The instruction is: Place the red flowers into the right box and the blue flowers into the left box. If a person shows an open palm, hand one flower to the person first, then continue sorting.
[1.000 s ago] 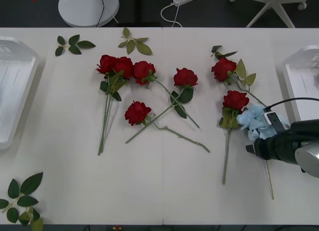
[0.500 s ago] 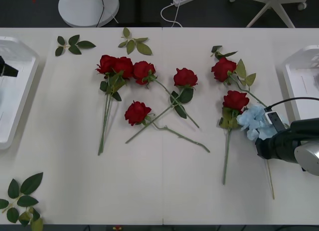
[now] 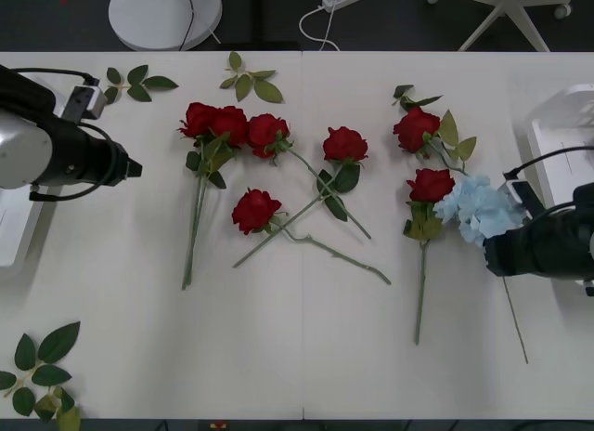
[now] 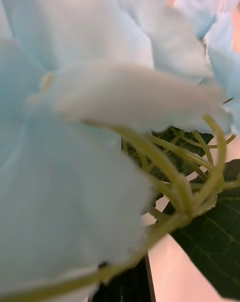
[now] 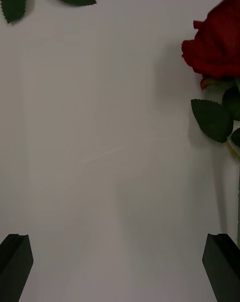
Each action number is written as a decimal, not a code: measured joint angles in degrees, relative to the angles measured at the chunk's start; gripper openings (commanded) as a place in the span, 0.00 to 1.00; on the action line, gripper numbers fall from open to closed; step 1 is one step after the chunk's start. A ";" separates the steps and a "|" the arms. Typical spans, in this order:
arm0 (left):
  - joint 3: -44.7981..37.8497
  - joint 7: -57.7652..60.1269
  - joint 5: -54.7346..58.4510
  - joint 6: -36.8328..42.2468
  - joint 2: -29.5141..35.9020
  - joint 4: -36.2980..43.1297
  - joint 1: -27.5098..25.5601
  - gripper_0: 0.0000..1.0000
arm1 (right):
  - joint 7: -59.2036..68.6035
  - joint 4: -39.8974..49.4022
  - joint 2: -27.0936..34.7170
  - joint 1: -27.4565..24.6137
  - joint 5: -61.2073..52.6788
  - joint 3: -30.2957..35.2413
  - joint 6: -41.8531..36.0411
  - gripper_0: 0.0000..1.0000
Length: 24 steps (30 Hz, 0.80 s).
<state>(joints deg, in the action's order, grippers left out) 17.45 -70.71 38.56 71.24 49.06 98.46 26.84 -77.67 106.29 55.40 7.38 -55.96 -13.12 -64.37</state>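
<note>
A pale blue hydrangea cluster [image 3: 479, 209] sits at the right side of the white table [image 3: 297, 357], its head just beside the lower of two red roses there [image 3: 432, 185], its thin stem [image 3: 515, 319] trailing toward the table's near edge. The right gripper [image 3: 497, 254] is at the base of that bloom; in the right wrist view the petals [image 4: 90, 82] and their pale green stalks [image 4: 175, 182] crowd the lens, and I cannot tell whether the jaws are together or apart. Just beyond the arm lies the right box [image 3: 557, 143], a white tray at the table's right edge.

Seven red roses lie across the middle of the table: three bunched together [image 3: 227, 124], one lower [image 3: 255, 210], one toward the centre [image 3: 345, 144], and two on the right [image 3: 416, 129]. Loose leaf sprigs [image 3: 137, 83] lie along the far edge and at the near left corner [image 3: 42, 366].

The left gripper [image 3: 130, 169] hovers over bare table left of the bunched roses, black fingers [image 5: 15, 262] spread wide apart, a rose [image 5: 217, 42] ahead of it. The left box [image 3: 14, 236] lies under that arm. No writing is legible.
</note>
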 measured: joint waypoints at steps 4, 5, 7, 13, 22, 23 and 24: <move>4.13 2.75 -4.74 -3.33 -3.65 -0.89 0.02 1.00 | -1.97 6.73 0.71 -1.05 -6.91 10.10 -4.13 0.00; 4.88 3.84 -5.05 -4.48 -4.47 -1.48 0.09 1.00 | -3.67 7.92 0.71 -1.28 -8.48 12.04 -4.33 0.00; 6.40 5.77 -6.26 -5.68 -6.36 -3.13 0.64 1.00 | -8.99 9.92 0.71 -1.51 -12.13 14.98 -4.34 0.00; 8.52 6.41 -11.43 -5.88 -12.16 -9.10 3.85 1.00 | -14.46 11.71 0.46 -0.30 -26.42 16.19 -0.24 0.00; 8.52 6.41 -4.29 -6.42 -11.16 -7.69 5.70 1.00 | -14.95 10.64 -2.82 10.03 -33.14 9.14 8.71 0.00; 8.52 6.41 -2.32 -6.78 -9.68 -6.07 5.53 1.00 | -15.14 10.19 -3.13 11.49 -33.41 7.52 10.10 0.00; 8.52 6.41 -0.15 -7.26 -7.75 -3.77 5.12 1.00 | -15.57 9.66 -3.51 13.04 -33.55 5.71 11.60 0.00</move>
<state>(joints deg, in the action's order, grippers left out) 25.97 -64.30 38.41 63.98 41.31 94.69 31.96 -93.24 115.95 51.89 20.42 -89.51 -7.41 -52.77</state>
